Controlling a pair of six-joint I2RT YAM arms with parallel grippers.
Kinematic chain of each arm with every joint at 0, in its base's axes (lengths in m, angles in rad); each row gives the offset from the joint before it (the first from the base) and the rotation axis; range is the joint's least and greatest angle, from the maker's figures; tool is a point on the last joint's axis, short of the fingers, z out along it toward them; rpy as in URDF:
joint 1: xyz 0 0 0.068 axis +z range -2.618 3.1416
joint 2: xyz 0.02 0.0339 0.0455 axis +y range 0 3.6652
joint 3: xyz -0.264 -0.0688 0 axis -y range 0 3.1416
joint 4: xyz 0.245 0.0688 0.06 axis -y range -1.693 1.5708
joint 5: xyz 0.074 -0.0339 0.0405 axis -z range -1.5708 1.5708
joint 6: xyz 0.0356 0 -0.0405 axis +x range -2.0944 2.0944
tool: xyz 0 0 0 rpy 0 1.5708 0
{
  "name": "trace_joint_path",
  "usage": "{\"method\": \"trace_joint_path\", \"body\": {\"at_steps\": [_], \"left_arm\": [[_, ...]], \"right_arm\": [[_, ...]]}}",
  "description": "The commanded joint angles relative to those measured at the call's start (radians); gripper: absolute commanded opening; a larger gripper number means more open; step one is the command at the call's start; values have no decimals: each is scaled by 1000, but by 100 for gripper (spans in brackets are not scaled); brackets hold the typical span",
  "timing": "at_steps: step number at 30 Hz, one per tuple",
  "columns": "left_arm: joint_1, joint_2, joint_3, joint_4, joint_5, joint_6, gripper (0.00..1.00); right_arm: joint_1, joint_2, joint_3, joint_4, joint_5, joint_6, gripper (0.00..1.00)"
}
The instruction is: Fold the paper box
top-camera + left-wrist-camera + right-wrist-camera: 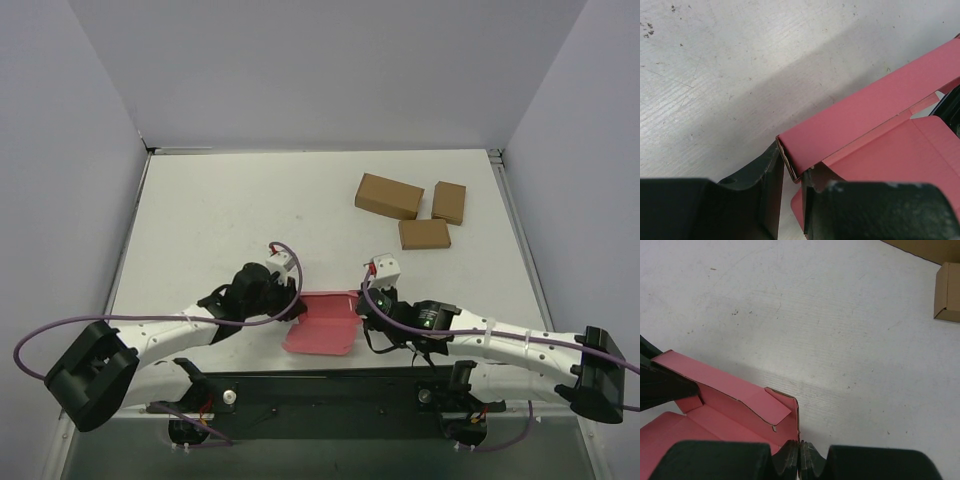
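The pink-red paper box [322,325] lies partly folded on the table between my two grippers, near the front edge. My left gripper [293,303] holds its left end. In the left wrist view the jaws [792,172] close on the end of a doubled-over long wall of the paper box [875,105]. My right gripper [366,302] is at the box's right end. In the right wrist view its jaws [800,449] are pressed together on the upright right side wall of the paper box [725,390], with a small corner tab folded inward.
Three brown cardboard boxes [388,196], [449,202], [424,234] lie at the back right of the white table [220,210]. One of them shows at the right edge of the right wrist view [947,292]. Grey walls enclose the table on three sides.
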Motion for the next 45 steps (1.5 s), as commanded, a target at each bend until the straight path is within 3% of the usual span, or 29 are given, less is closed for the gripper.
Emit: {"method": "trace_joint_path", "body": {"at_steps": [1,5,8,18,26,34,45], "left_arm": [[3,-52,-3,53,21,11,7],[5,-98,-29,75,18,19,18],[3,-135,-43,79,14,31,20],[0,-166,-35,-12,-45,98,19],[-78,-95,83,-291,-339,152,11],[-158,6,178,-404,-520,86,8],[-189,77,220,-473,-605,5,8]], "right_arm": [[4,25,52,-69,85,50,0],[4,42,62,-83,89,55,0],[4,48,66,-88,89,56,0],[10,51,81,-128,121,81,0],[67,82,146,-183,177,110,0],[101,122,190,-281,247,187,0],[98,85,187,-329,279,210,0]]}}
